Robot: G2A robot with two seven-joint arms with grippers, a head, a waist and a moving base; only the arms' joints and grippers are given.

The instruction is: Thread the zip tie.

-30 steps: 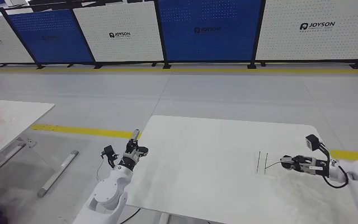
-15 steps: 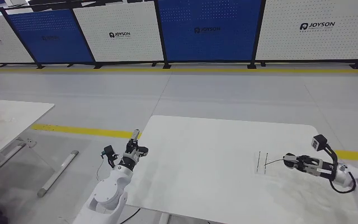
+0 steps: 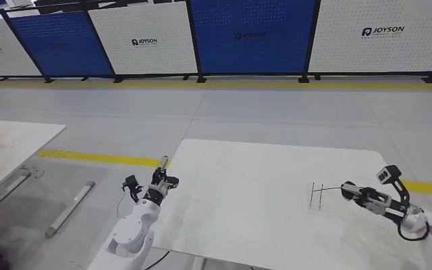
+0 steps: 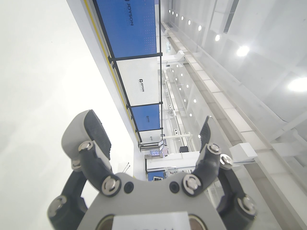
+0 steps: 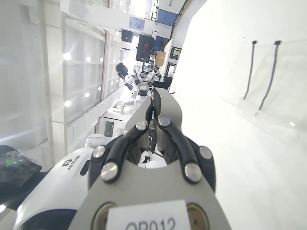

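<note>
Over at the counter's [image 3: 250, 189] right end, the right pincer [image 3: 345, 189] is pressed together on a zip tie [image 3: 329, 192], a thin dark strip that juts out from the fingertips and slopes slightly down towards the sheet beside it. In the right wrist view the two grey fingers [image 5: 168, 106] sit flat against each other with only a narrow black line between them (whether that line is pad or strap I cannot tell). In the top view, under the held strip's free end lie two more: the first loose tie [image 5: 250, 70] and the second loose tie [image 5: 273, 75]. They rest side by side, close but apart, on a clear sheet [image 5: 287, 84]. Each is black and slender, gently bowed, with a small square head at one end and a tapering tail at the other, both heads on the same side. Well apart, at the counter's left edge, the left pincer [image 4: 151, 125] is spread wide with nothing between its ribbed pads [image 4: 97, 130].
</note>
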